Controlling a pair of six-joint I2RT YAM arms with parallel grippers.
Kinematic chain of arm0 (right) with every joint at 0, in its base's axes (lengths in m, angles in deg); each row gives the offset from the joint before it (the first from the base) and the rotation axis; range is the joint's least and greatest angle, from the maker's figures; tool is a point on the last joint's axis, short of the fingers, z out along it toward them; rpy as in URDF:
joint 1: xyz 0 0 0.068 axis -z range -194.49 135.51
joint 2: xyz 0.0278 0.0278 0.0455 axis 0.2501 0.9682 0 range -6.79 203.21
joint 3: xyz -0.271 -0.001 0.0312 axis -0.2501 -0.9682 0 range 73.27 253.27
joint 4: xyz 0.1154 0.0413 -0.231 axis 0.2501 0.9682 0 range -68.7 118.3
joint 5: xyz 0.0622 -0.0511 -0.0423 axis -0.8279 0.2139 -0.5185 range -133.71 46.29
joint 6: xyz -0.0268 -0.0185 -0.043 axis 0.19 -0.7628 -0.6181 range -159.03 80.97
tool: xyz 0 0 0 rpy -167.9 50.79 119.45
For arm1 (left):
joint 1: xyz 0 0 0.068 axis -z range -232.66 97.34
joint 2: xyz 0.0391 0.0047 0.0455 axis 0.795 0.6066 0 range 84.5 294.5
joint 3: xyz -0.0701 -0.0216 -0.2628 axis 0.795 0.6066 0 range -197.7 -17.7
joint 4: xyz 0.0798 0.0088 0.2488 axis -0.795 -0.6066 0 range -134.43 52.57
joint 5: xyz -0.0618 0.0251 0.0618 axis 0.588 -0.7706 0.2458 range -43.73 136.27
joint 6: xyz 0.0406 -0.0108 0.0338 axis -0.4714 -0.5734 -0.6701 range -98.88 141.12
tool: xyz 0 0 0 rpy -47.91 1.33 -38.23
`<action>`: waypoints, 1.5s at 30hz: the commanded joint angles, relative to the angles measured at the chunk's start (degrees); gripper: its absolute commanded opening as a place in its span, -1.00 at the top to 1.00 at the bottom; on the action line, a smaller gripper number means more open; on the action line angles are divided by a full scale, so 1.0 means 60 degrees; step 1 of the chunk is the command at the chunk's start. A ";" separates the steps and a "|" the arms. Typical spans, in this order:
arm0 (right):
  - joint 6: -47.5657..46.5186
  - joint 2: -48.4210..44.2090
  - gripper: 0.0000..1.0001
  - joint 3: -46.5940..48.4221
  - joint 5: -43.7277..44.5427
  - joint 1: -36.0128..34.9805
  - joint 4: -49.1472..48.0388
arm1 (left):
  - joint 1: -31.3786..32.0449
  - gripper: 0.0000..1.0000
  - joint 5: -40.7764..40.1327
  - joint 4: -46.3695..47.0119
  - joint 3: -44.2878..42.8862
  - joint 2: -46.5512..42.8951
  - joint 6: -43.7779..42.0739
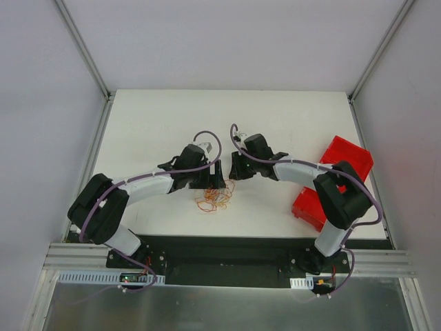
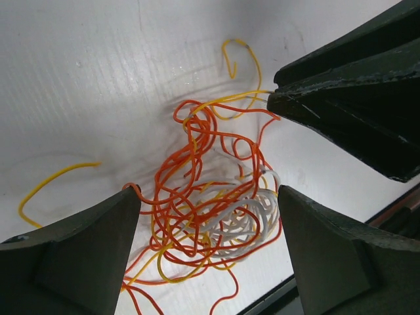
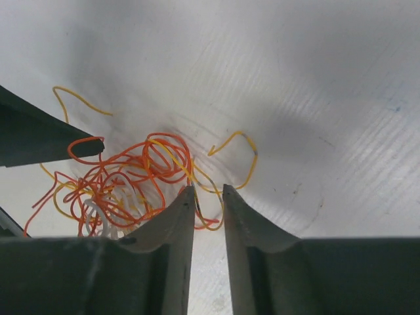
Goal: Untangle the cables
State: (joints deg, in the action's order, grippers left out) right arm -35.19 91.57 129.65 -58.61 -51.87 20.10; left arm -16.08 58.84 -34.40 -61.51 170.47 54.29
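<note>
Directly under the left gripper (image 2: 209,195) lie the cables (image 2: 203,210), one knotted heap of red-orange, yellow and whitish strands on the white counter (image 1: 289,124). This gripper stands wide, a finger on either side of the heap, holding nothing. We judge it the nearer arm, since the knot sits between its fingers rather than ahead of them.

Our right gripper (image 3: 209,190) comes in from the opposite side, at the heap's edge. Its jaws are narrow, with a slit of counter showing between them. A yellow strand runs up to its tip, and a red-orange loop passes below the gap, but we see nothing clamped.

We find no single long axis in the heap; it is a rough round clump. The only clear lines are loose yellow ends straying out from it, one curling away beyond the right gripper's tip and one trailing off alone on the other side. As we judge it, the coming move turns on taking a yellow end and drawing it outward, away from the clump.

We see a smooth, flat surface, so thin strands would be hard to pinch off it. We have open counter all round the heap, and the red bins (image 1: 344,155) are well apart to the right.
</note>
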 commanded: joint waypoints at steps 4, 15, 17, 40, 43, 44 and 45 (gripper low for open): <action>-0.0054 -0.0438 0.99 0.0346 -0.0010 -0.0155 0.0154 | 0.0203 -0.68 -0.1319 -0.0285 -0.0359 0.0641 -0.0020; 0.0986 -0.5989 0.99 -0.0697 0.1031 -0.0229 0.1382 | 0.0042 -0.55 -0.2346 -0.0402 0.0139 0.0832 0.0624; 0.0958 -0.6781 0.99 -0.0302 0.1237 -0.0185 0.1881 | -0.0046 -0.53 -0.2302 -0.0416 0.0183 0.0803 0.0581; -0.0931 -0.9290 0.99 0.4634 0.3434 -0.0097 0.6584 | -0.1525 -0.77 -0.2111 -0.1193 0.0652 -0.0339 0.0273; -0.1224 -0.9232 0.99 0.5235 0.3668 -0.0097 0.6980 | -0.1803 -0.77 -0.1877 -0.1208 0.0739 -0.0559 0.0214; -0.1341 -0.9173 0.99 0.5484 0.3858 -0.0097 0.7169 | -0.1862 -0.80 -0.1949 -0.1251 0.0754 -0.0618 0.0185; -0.1386 -0.9100 0.99 0.5776 0.4019 -0.0097 0.7403 | -0.1935 -0.86 -0.2037 -0.1295 0.0783 -0.0633 0.0199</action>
State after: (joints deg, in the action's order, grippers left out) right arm -39.98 36.39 157.52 -38.92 -52.59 61.30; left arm -25.70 47.81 -37.88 -58.23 168.76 57.48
